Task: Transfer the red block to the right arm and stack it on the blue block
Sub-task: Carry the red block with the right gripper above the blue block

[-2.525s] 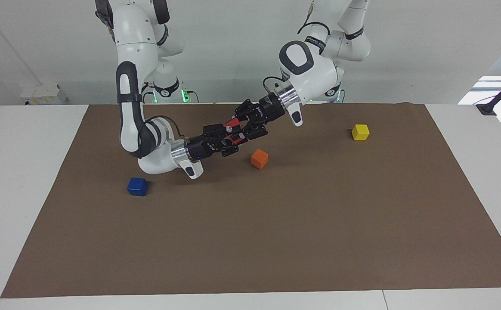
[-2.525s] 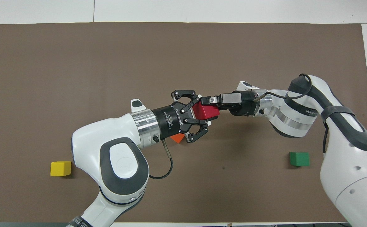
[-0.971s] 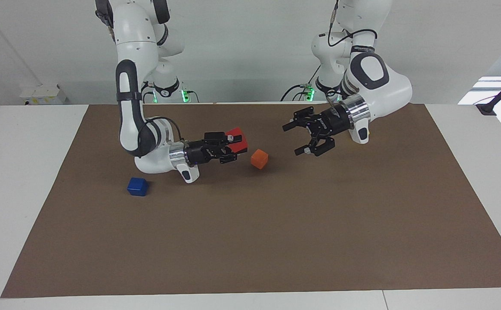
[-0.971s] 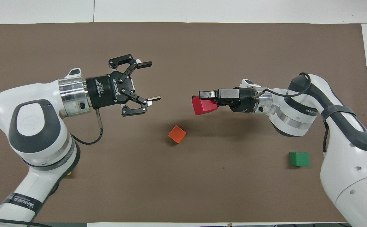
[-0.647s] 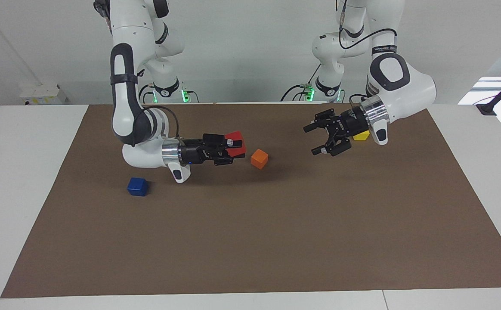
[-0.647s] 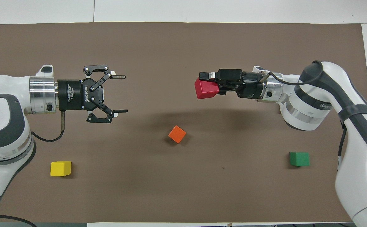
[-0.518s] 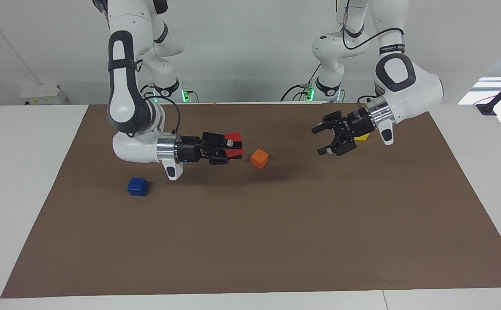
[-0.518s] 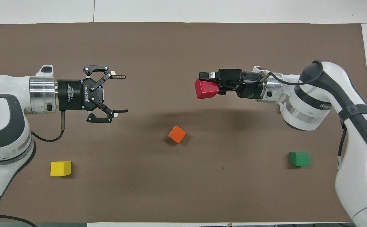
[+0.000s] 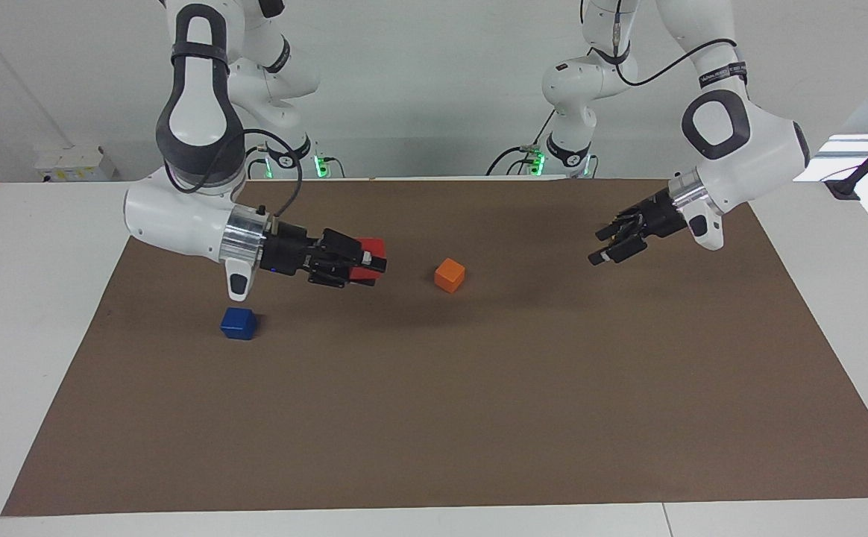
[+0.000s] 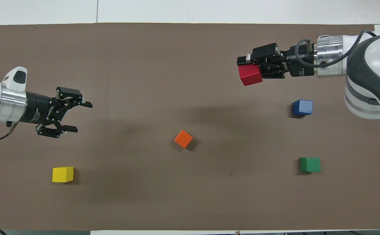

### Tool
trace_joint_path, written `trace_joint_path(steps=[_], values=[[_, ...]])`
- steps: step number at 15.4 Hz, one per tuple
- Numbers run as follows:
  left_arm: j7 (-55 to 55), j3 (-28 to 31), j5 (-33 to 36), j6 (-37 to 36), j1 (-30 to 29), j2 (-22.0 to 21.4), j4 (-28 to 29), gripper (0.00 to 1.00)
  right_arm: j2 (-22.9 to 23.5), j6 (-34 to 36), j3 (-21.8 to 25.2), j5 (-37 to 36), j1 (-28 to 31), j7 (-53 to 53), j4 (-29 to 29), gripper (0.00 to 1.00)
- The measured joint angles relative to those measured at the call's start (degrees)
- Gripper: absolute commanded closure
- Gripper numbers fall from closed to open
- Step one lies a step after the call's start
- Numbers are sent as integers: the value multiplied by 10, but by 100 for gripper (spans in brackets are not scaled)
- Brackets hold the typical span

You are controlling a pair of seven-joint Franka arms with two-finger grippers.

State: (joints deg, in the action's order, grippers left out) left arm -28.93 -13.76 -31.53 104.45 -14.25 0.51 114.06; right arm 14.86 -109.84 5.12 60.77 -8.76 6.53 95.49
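The right gripper (image 9: 363, 262) clamps the red block (image 9: 368, 257) aloft near the blue block (image 9: 238, 323) at its end of the mat; the left gripper (image 9: 613, 242) waits, fingers spread. Next: lower and stack.

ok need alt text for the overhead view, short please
The right claw holds the red block in the air above a brown mat, not yet over the blue block. The left claw hangs open toward the left arm's end of the table. Orange, yellow and green blocks lie on the mat.
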Motion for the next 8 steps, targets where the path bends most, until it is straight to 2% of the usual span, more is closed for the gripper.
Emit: trace_joint_path(steps=[5,8], values=[[77,-10,227,1,17,3,-20,0,1,-14,1,-274,14,-53,-39,100],[201,-9,275,2,19,4,-22,0,5,-16,1,-429,16,-91,-41,100]])
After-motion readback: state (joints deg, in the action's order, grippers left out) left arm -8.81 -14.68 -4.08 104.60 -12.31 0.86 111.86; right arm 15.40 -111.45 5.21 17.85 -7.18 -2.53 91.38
